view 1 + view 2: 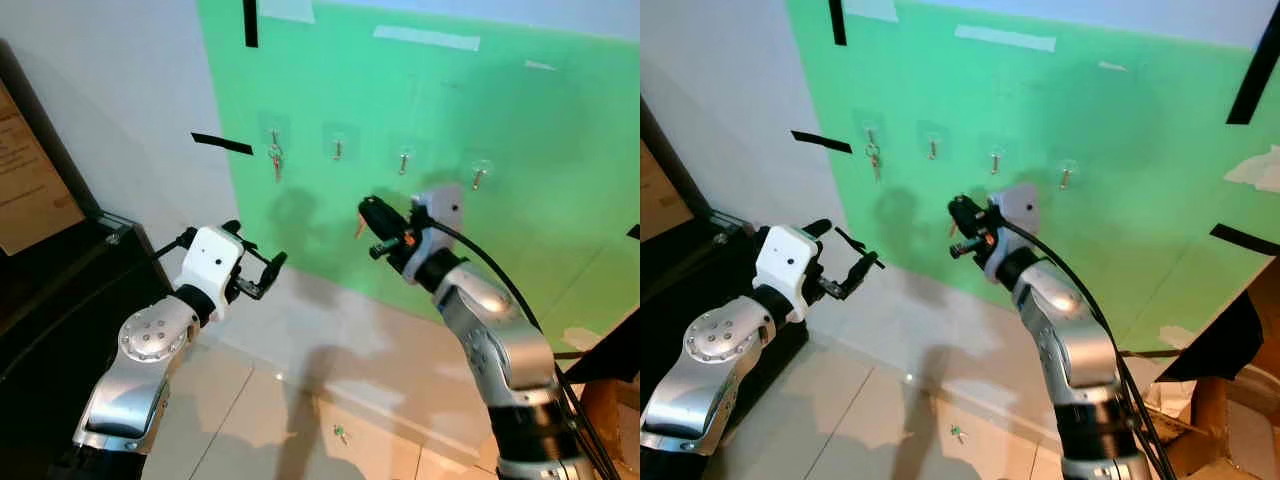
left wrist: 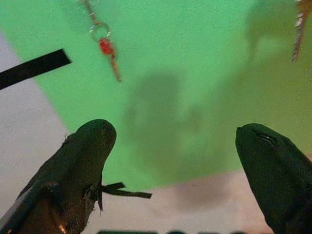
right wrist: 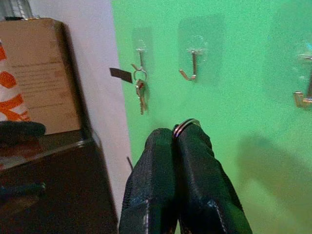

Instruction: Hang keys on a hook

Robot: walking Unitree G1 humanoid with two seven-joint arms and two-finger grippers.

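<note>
Right wrist view: key ring [image 3: 186, 124] pinched in pressed-together jaws of right gripper [image 3: 178, 134], ring kept free for empty hook [image 3: 191, 68]. Left gripper [image 1: 262, 275] held aside, jaws spread, nothing gripped.

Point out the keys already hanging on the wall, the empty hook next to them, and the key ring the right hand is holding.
hanging keys [image 3: 141, 95], right wrist view, on the key blades below the ring
empty hook [image 3: 191, 68], right wrist view, on its metal shank
key ring [image 3: 185, 124], right wrist view, on the arc above the shut fingertips

Silver jointed arms with round screw-studded elbows – white wrist housing, black cable along the right arm, black-fingered grippers.
</note>
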